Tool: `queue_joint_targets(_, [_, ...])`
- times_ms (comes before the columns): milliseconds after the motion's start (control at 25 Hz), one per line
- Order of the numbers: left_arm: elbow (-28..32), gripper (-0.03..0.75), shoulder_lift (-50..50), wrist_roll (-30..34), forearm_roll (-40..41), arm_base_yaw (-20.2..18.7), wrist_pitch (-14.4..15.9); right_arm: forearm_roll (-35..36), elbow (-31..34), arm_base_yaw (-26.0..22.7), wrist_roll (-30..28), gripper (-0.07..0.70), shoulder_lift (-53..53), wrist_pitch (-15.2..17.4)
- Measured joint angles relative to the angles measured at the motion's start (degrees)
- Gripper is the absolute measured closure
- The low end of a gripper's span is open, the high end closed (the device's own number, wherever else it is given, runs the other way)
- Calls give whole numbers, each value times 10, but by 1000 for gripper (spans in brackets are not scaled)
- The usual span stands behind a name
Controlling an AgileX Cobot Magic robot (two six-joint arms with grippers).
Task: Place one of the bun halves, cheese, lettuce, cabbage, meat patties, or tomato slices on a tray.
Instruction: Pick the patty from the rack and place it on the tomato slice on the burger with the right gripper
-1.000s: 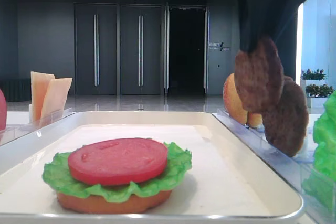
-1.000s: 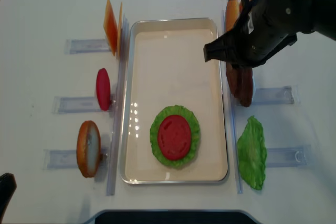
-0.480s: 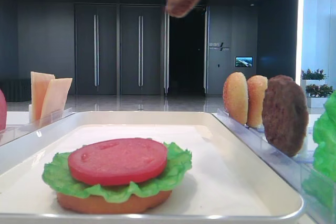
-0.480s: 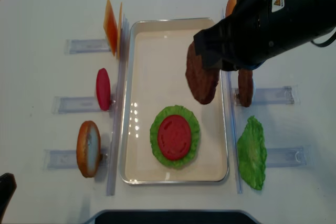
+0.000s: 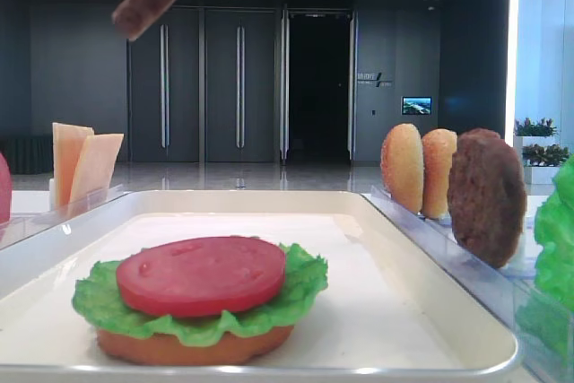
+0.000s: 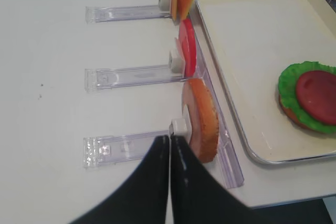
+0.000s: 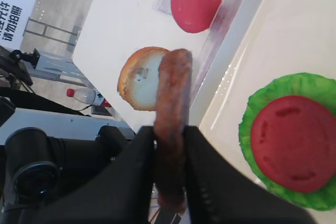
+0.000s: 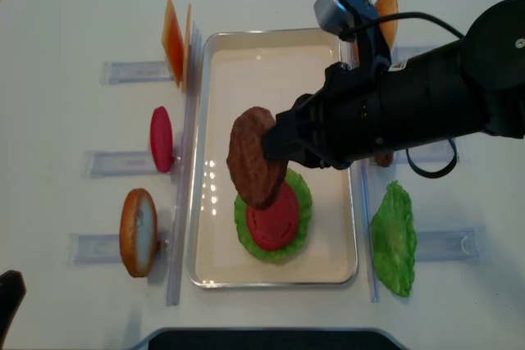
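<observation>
Item in hand: one of the meat patties [image 8: 257,168], pinched edge-on in my right pincer [image 7: 172,145], its jaws pressed against both flat faces; in the overhead view it hangs at frame centre, above the tray [image 8: 270,48] and overlapping the upper left edge of the stack. Stack, lower middle of the tray: bun half [image 5: 193,345] at the bottom, lettuce [image 5: 297,291] over it, tomato slice [image 5: 201,274] on top, all lying flat and roughly centred on one another. Stock on the racks: second patty [image 5: 486,196] and two bun halves [image 5: 402,168] upright at right of the low view; cheese [image 8: 171,41], a spare tomato slice [image 8: 161,138] and another bun half [image 8: 137,231] down the left of the overhead view; a loose green leaf [image 8: 394,238] at lower right. My left pincer [image 6: 169,153] is pressed together, holding nothing, parked near the bun half on the lower left rack. Handling note: the patty hangs tilted, not level, so as I judge it the wrist needs turning until the disc lies flat, then centring over the tomato slice before lowering. Release low, close to the tomato's surface; dropping from height risks sliding the glossy slice or tipping the patty onto bare tray. Open the jaws only once the disc is squarely above.
</observation>
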Motion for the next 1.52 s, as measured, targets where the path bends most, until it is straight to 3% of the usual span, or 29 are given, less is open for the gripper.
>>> queue_joint_targets(200, [0, 715, 0, 0, 0, 0, 0, 89, 2, 0, -91, 477, 58, 26])
queue_joint_targets(560, [0, 715, 0, 0, 0, 0, 0, 120, 3, -1, -132, 477, 140, 51])
queue_joint_targets(1520, [0, 715, 0, 0, 0, 0, 0, 127, 3, -69, -141, 477, 213, 126])
